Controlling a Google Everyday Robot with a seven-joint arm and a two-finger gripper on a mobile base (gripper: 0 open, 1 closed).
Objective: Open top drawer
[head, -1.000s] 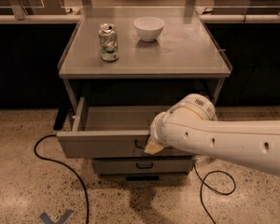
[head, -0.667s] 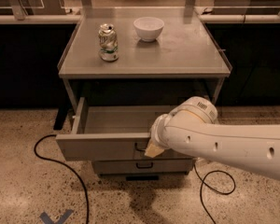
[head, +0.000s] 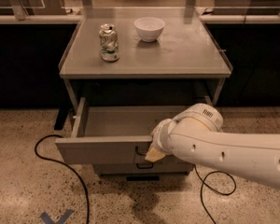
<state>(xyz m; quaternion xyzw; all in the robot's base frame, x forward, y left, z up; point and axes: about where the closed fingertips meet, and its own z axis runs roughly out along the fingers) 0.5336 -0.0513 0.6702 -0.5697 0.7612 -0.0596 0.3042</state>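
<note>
The top drawer (head: 102, 149) stands pulled out below the bench's (head: 186, 59) front edge, its inside showing. The claw (head: 154, 154) sits at the middle of the drawer front, against the dark handle (head: 140, 150); I cannot tell whether it is clenched or released. On the bench a can (head: 108, 42) stands near the left edge and a white bowl (head: 149, 28) near the back edge.

Top drawer (head: 102, 149) open; tool (head: 152, 155) @ front

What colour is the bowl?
Round bowl: white, camera view. The tool is at the grey top drawer's handle.
</note>
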